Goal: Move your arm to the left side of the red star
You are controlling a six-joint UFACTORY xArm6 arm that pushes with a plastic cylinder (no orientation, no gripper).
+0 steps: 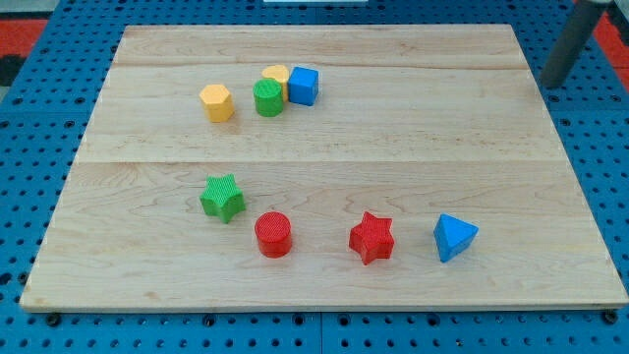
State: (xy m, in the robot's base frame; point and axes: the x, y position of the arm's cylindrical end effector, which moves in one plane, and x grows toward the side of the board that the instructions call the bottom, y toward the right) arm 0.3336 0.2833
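Observation:
The red star lies on the wooden board near the view's bottom, right of centre. A red cylinder is to its left and a blue triangular block to its right. My rod enters at the view's top right corner, and my tip is just past the board's right edge, far up and to the right of the red star, touching no block.
A green star sits left of the red cylinder. Near the view's top are a yellow hexagon, a green cylinder, a second yellow block behind it, and a blue cube. A blue pegboard surrounds the board.

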